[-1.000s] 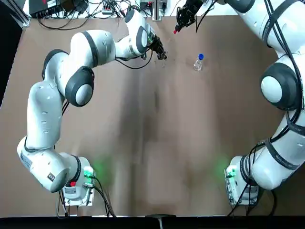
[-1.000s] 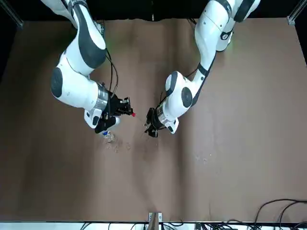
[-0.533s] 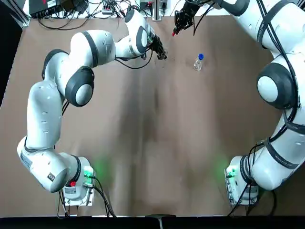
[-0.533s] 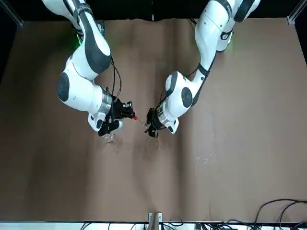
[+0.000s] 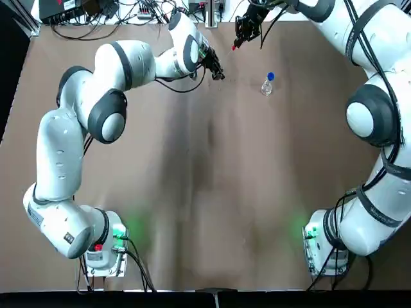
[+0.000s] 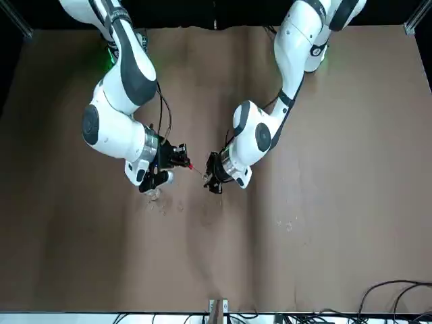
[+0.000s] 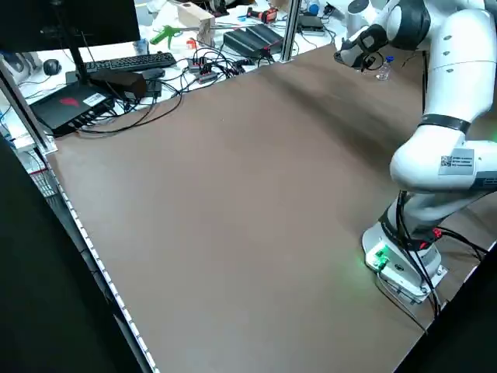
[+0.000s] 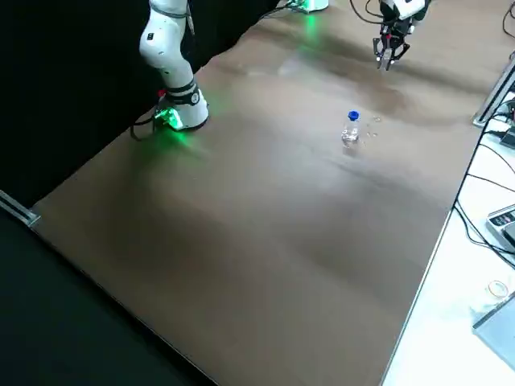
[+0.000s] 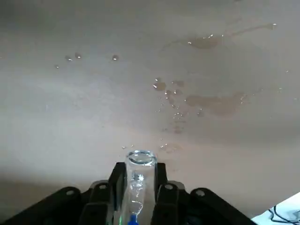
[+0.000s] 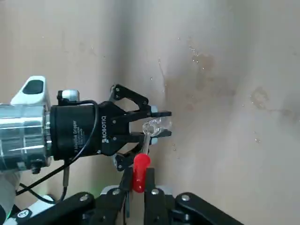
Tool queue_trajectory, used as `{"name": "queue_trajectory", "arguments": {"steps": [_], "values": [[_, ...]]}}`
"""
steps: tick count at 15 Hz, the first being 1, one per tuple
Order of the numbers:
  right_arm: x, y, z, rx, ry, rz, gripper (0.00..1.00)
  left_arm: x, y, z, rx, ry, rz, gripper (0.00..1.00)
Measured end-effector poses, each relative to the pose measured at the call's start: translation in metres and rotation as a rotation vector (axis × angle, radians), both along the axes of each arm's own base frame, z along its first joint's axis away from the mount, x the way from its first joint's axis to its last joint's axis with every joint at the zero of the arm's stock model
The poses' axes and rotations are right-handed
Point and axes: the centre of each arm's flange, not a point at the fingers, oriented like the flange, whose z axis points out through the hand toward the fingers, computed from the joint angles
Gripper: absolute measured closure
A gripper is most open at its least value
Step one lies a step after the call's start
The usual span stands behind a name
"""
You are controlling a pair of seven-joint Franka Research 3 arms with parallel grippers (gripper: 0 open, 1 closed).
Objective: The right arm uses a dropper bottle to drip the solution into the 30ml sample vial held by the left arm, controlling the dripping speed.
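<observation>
Brown table [image 7: 233,202], wet droplets and stains [image 9: 187,93] on it, keyboard [image 7: 128,62], cables [image 7: 210,66] beyond its edge

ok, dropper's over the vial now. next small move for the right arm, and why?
Probably a gentle squeeze of the red bulb: the right end effector holds the dropper with its glass tip at the mouth of the sample vial gripped by the left end effector. Spilled droplets on the table favour going slowly.

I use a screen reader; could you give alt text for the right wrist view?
The right gripper holds a red-bulbed dropper, its glass tip at the mouth of a clear sample vial gripped sideways by the left gripper over a brown table spotted with droplets.
</observation>
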Motion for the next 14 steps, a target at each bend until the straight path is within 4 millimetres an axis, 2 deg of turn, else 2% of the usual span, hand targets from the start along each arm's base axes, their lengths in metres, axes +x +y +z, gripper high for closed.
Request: {"name": "queue_trajectory", "arguments": {"steps": [12, 14], "values": [[-0.003, 0.006, -0.012, -0.009, 0.016, 0.010, 0.86, 0.001, 0.001, 0.000, 0.001, -0.001, 0.002, 0.69], [-0.003, 0.007, -0.012, -0.009, 0.016, 0.011, 0.93, 0.001, 0.001, 0.000, 0.001, -0.001, 0.002, 0.69]]}}
